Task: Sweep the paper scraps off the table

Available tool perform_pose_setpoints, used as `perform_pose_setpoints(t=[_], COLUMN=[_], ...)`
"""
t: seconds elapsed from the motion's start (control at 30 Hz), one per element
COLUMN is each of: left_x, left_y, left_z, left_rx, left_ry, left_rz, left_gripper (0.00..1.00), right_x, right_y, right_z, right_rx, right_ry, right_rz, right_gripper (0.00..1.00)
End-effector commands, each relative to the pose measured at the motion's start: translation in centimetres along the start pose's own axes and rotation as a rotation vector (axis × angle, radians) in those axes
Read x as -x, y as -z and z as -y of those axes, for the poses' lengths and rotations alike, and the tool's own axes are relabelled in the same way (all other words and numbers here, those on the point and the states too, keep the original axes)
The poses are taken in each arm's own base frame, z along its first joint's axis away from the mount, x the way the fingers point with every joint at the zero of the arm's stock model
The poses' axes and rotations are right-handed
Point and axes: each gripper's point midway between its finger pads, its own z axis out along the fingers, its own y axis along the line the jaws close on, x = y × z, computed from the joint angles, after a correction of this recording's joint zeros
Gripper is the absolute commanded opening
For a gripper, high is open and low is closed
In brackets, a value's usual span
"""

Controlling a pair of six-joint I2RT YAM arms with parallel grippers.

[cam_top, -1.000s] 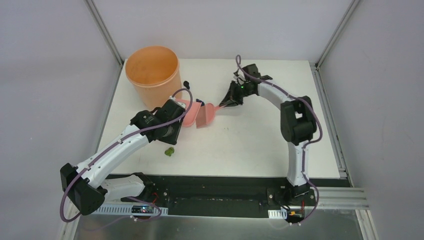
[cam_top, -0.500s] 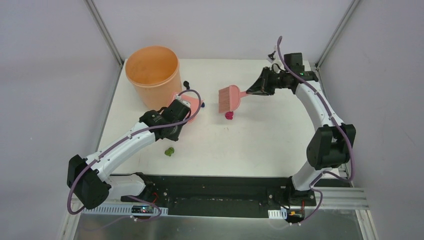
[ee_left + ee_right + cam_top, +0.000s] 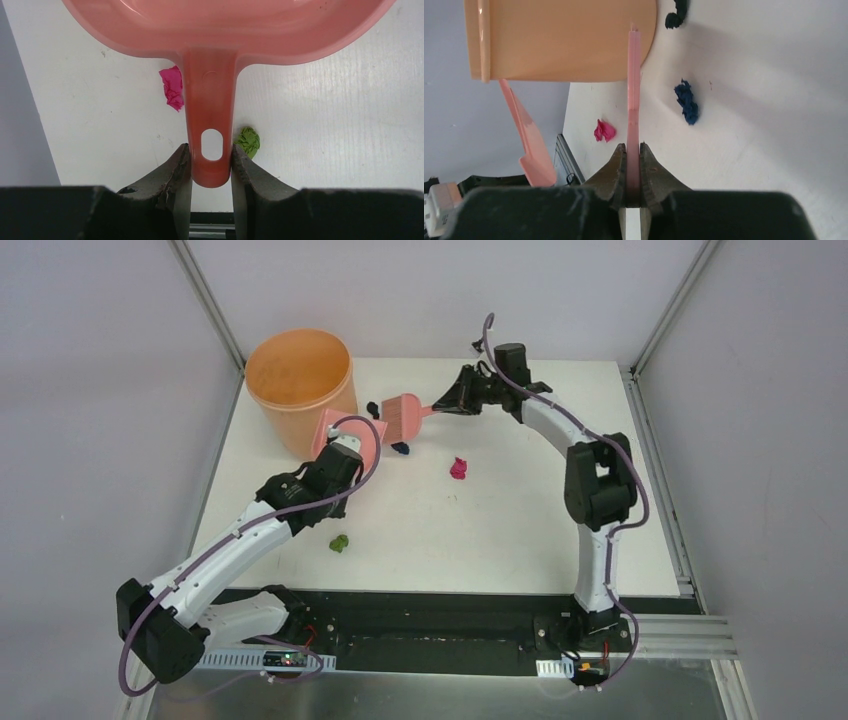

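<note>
The right pincer [image 3: 455, 400] grips the pink hand brush [image 3: 402, 416] by its handle, jaws narrowed tight on it. The bristle head is poised at the far side of the counter [image 3: 520, 510], between a black scrap [image 3: 372, 407] and a dark blue scrap [image 3: 400, 449]. The left pincer [image 3: 211, 162] is clamped on the handle of the pink dustpan [image 3: 225, 30], which appears lifted off the surface just beside the orange bucket [image 3: 298, 380]. A magenta scrap [image 3: 459, 469] lies mid-counter and a green scrap [image 3: 340, 542] nearer the arm bases, both well apart from the brush. The job looks to be in its gathering stage, with four wads in view on the counter. The next move likely calls for setting the pan's lip flat on the counter, then drawing the bristles from behind the dark wads toward it.
</note>
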Motion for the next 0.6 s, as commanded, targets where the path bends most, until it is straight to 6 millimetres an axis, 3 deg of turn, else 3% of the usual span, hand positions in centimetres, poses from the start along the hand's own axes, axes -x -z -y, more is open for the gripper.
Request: perform_pose_setpoints(t=[0.0, 0.17, 0.23, 0.33, 0.43, 0.57], left_x=[1.2, 0.7, 0.5, 0.3, 0.2, 0.3], left_y=[-1.0, -2.3, -2.7, -3.0, -3.1, -3.0], left_z=[0.3, 1.4, 1.9, 2.4, 2.7, 2.9], left_rx=[-0.002, -0.039, -0.055, -0.075, -0.091, -0.107], left_ry=[0.055, 0.025, 0.010, -0.007, -0.015, -0.023], left_rz=[0.020, -0.051, -0.071, -0.096, -0.107, -0.105], left_gripper=[0.00, 0.00, 0.00, 0.00, 0.00, 0.00], right_x=[5.5, 8.8, 9.0, 7.7, 5.6, 3.1], right_y=[-2.9, -7.2, -8.6, -10.1, -10.2, -7.1], right_z=[-4.7, -4.1, -2.5, 0.2, 2.7, 2.9], right_rx=[0.165, 0.233, 0.203, 0.097, 0.018, -0.046], right_ry=[0.045, -0.156, -0.205, -0.206, -0.267, -0.286], right_rz=[0.199, 0.256, 0.275, 0.246, 0.200, 0.164], right_gripper=[0.00, 0.00, 0.00, 0.00, 0.00, 0.00])
